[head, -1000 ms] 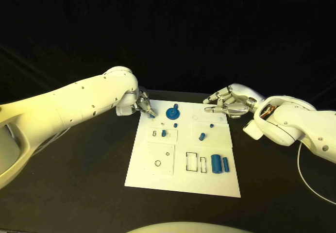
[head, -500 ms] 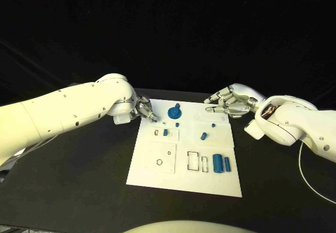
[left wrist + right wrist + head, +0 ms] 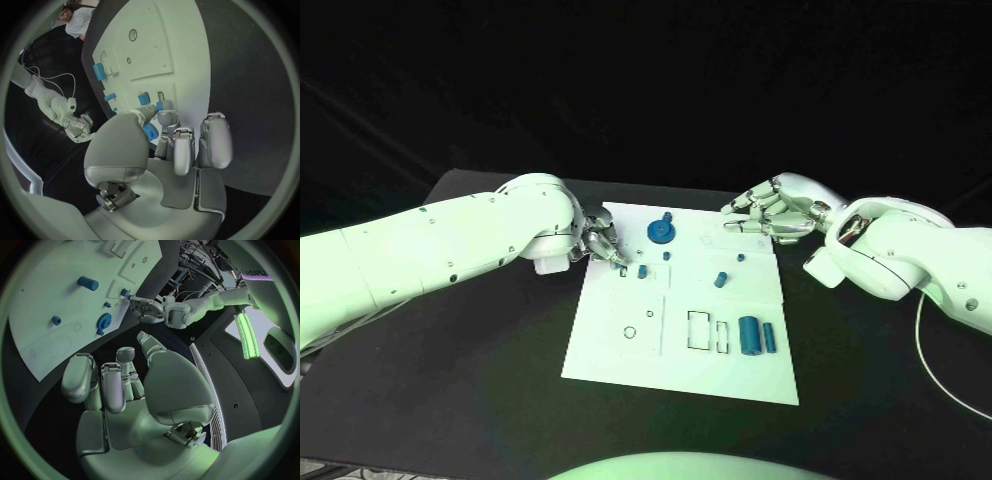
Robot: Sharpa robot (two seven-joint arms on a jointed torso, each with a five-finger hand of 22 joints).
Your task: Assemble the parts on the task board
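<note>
The left hand (image 3: 600, 243) pinches a small blue part (image 3: 150, 132) over the task board's (image 3: 625, 355) left edge; light, rigid, slippery, best held by its sides. The right hand (image 3: 764, 214) is curled in, holding nothing.

this is looking like a robotics lab or test cell, dressed for recording rather than a home or shop. a black worktop (image 3: 473, 400) is sitting against a fully dark backdrop, and a white task board (image 3: 678, 375) with printed outlines and small blue parts (image 3: 750, 335) is lying in its middle as a bench exercise. two white robot arms with silver hands are reaching over it: the left robot hand (image 3: 600, 240) and the right robot hand (image 3: 764, 215). a thin pale cable (image 3: 923, 350) is trailing across the worktop beside the right arm. in the right wrist view, a glowing green light strip (image 3: 245, 335) is shining beyond the worktop, amid rigging and equipment.
</note>
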